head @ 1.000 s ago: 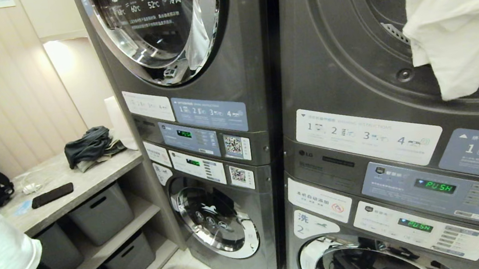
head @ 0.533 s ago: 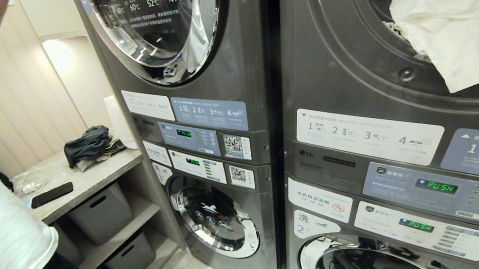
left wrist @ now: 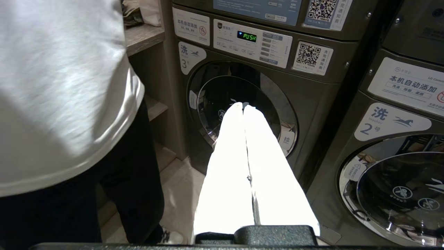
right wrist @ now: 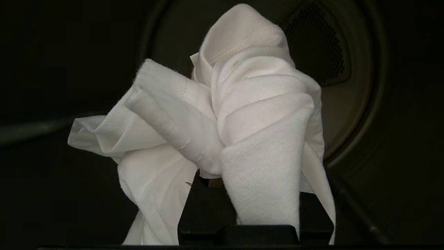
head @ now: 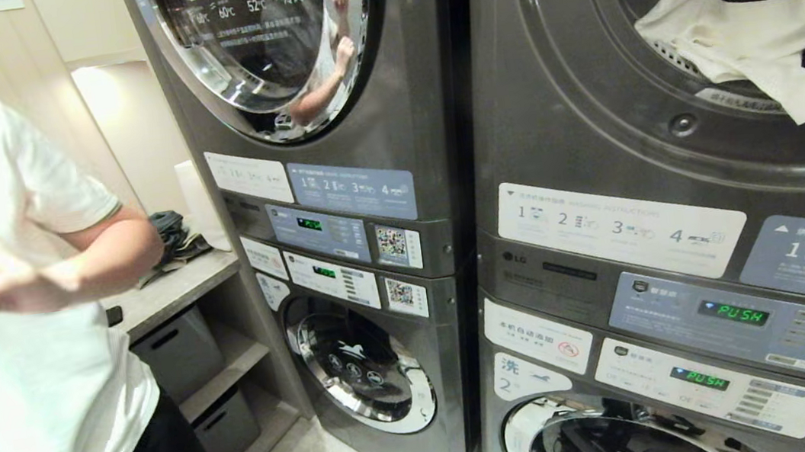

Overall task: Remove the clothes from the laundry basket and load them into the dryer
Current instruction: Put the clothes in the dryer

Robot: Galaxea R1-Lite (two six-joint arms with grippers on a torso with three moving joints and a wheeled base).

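White garment bunched between right gripper jaws inside dryer drum.

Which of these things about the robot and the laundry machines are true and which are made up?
1. The right end effector is holding a white garment. True.
2. The white garment is lying on the floor. False: it hangs in the open mouth of the upper right dryer, part draped over the rim.
3. The left end effector is gripping a sock. False: its white fingers are pressed together with nothing between them.
4. A person in a white shirt stands at the left. True.
5. The small green displays read PUSH. True.
6. The lower left washer's door is wide open. False: it is closed.
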